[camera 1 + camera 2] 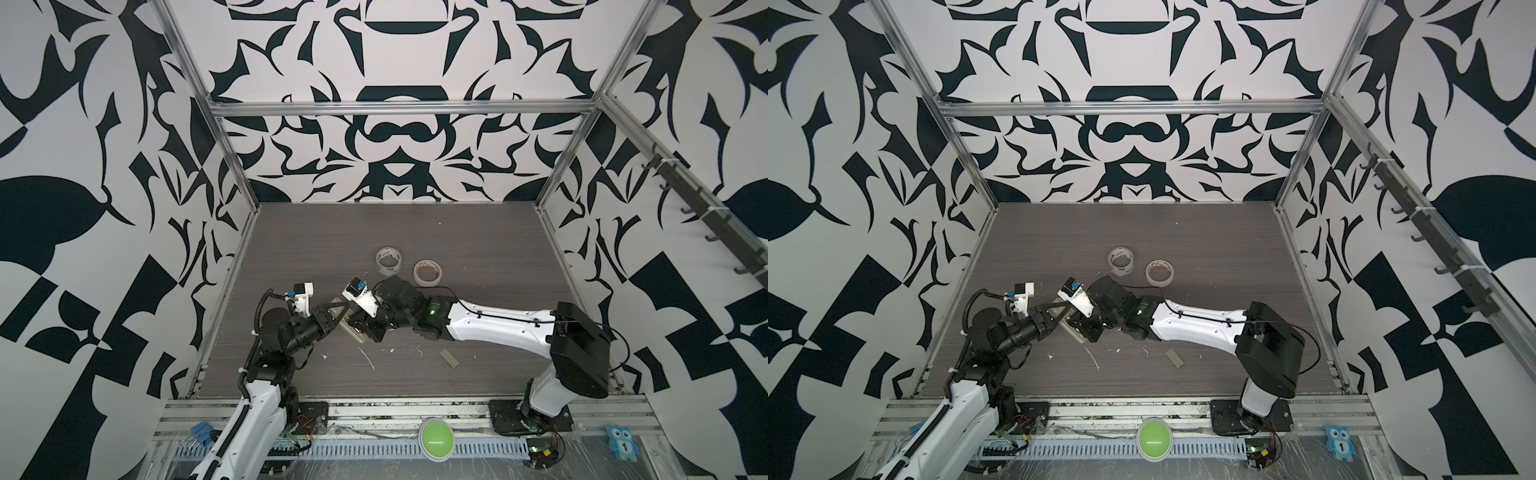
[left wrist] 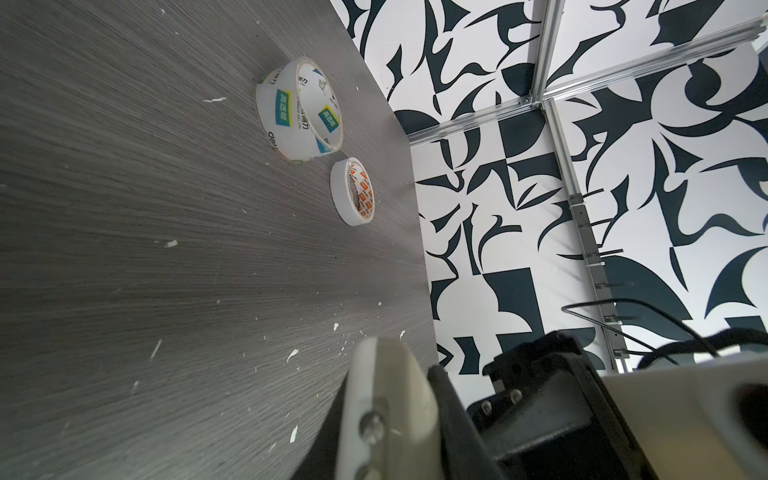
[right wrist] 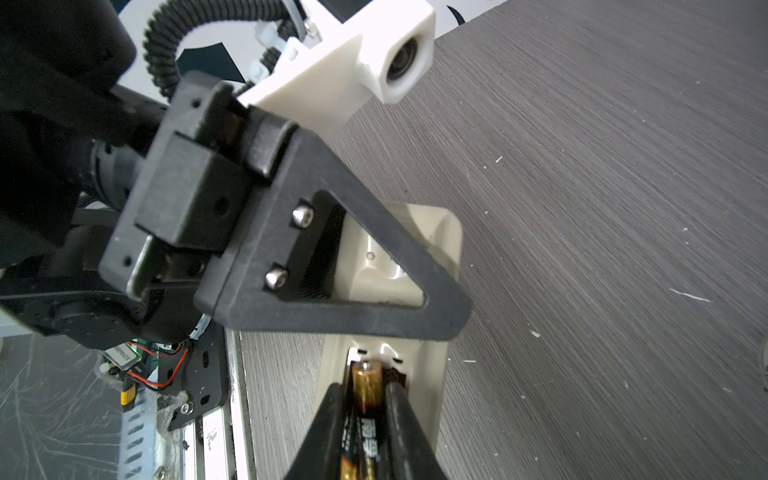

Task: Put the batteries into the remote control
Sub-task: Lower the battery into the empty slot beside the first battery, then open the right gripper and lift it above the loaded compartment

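**Battery at the slot, grip unclear**

Closest to the right wrist lens, the right gripper (image 3: 365,387) has its fingers (image 3: 405,432) set tight on either side of a battery (image 3: 365,409). The cell sits gold end leading at the open compartment of the remote control (image 3: 432,395). Whether the fingers pinch the cell or merely flank it, I cannot tell. The remote is held back-up above the tabletop (image 3: 602,208), left of its middle and nearer the front edge than the back. I judge the left gripper (image 3: 453,316) to be clenched on the remote's other end. One triangular finger lies across it, and its partner beneath is hidden.

My worry is the release. If the cell is not fully down against its contact, letting go could leave it cocked or let it spring out. The fingers crowd the slot's sides, so pulling out may drag the cell along. A slip in the left clamp would let the remote pivot under my push. The two grippers are also very near each other, so a careless retreat could knock them together.

Polarity marks, contacts and the slot's near end are covered. I cannot find the second battery for sure. In both top views the arms cover most of the remote. A small pale block (image 1: 449,358) near the front edge might be the cover. Two tape rolls (image 1: 388,261) sit toward the back, well apart from the work.
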`<state>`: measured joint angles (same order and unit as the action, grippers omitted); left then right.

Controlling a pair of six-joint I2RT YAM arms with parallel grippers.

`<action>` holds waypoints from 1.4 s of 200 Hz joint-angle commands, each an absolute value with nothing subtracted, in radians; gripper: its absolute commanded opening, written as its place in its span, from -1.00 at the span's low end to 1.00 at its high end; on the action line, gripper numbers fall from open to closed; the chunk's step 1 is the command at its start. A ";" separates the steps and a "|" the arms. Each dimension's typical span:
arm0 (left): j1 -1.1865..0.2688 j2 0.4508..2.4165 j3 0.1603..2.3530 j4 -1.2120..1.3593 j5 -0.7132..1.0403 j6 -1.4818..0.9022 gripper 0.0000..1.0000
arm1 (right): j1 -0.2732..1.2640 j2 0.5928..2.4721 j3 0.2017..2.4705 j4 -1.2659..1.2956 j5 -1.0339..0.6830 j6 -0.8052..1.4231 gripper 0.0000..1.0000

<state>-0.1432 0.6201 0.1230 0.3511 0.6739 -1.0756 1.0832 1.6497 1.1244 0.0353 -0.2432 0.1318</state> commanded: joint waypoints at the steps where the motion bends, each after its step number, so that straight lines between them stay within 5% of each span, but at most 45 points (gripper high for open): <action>1: -0.143 0.607 0.134 0.402 0.702 -1.083 -1.00 | 1.091 1.590 1.139 0.008 -0.239 0.105 -0.49; 76: -0.143 0.600 0.149 0.381 0.742 -1.083 -1.00 | 1.094 1.539 1.189 -0.081 -0.254 0.043 -0.37; 156: -0.143 0.608 0.172 0.341 0.806 -1.067 -1.00 | 1.099 1.462 1.204 -0.303 -0.168 -0.166 -0.60; 230: -0.202 0.673 0.187 0.334 0.845 -1.053 -1.00 | 1.164 1.330 1.253 -0.521 -0.100 -0.544 -0.21; 280: -0.318 0.664 0.207 0.262 0.828 -1.016 -1.00 | 1.183 1.384 1.373 -0.656 -0.138 -0.646 -0.19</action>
